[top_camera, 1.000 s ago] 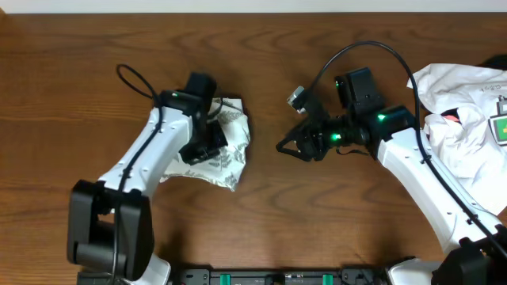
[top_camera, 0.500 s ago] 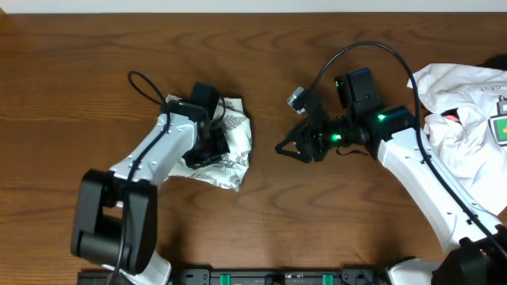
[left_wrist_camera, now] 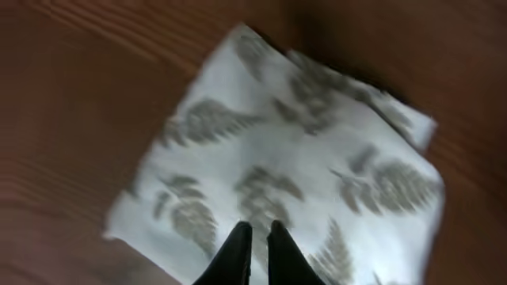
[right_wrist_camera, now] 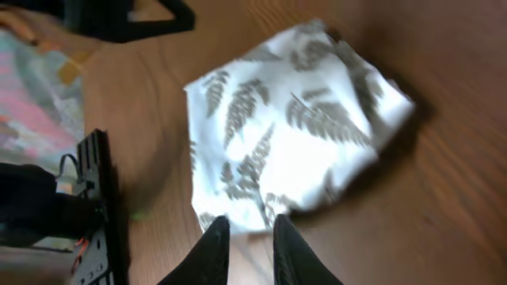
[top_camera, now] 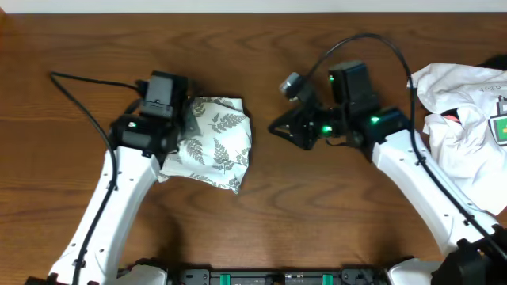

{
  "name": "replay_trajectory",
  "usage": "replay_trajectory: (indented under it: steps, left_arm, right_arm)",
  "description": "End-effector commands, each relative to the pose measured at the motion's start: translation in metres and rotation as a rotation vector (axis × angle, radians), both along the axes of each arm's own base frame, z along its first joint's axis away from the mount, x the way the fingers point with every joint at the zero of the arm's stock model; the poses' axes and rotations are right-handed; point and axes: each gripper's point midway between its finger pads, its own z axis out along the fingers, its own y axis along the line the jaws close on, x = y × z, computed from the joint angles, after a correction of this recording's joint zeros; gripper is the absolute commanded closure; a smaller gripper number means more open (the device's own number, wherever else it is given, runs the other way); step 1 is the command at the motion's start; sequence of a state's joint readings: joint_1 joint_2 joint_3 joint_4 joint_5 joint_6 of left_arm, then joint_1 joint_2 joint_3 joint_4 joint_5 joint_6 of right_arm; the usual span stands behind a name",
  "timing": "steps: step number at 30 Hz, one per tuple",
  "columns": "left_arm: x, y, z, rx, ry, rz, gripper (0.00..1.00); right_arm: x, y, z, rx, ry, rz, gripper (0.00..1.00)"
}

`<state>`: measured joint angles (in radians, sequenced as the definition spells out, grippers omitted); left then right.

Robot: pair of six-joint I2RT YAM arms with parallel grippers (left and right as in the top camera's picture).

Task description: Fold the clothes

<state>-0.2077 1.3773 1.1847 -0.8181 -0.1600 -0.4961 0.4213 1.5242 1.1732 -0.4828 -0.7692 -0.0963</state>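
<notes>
Two YAM arms — white links, black joints.
On left arm (top_camera: 119, 198) and right arm (top_camera: 420, 178): white shells, black wrist housings with green LEDs (top_camera: 373, 120), a black cable (top_camera: 360, 37) looping off each wrist; left gripper (left_wrist_camera: 257, 226) and right gripper (right_wrist_camera: 250, 219) carry slim black tapered fingers.

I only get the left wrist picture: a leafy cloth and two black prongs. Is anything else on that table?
Observer: Yes. A heap of plain white clothes lies at the right edge of the table, apart from the fern cloth.
Operator: Is the other arm touching my cloth?
Observer: No. The right fingers hang over bare wood to the cloth's right, pointing at it.
Operator: Anything on that white heap?
Observer: A small green-and-yellow tag shows on it, at the picture's edge.
</notes>
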Motion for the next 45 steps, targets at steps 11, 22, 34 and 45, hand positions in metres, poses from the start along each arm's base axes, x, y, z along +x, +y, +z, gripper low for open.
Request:
replay_trajectory:
  steps: [11,22,34,45]
  left_arm:
    - [0.009,0.020,-0.080,0.000,0.245,0.061,0.94]
    - [-0.017,0.001,-0.146,-0.095,0.487,0.052,0.94]
    - [-0.033,0.005,-0.171,-0.067,0.568,0.023,0.94]
    - [0.003,0.018,-0.092,-0.083,0.323,0.010,0.94]
  right_arm:
    - [0.038,0.099,-0.056,0.097,-0.086,0.028,0.92]
    - [0.068,0.122,-0.151,0.176,0.117,-0.100,0.92]
    - [0.066,0.110,-0.204,0.110,0.251,-0.169,0.69]
    - [0.083,0.092,-0.131,0.247,0.198,-0.100,0.62]
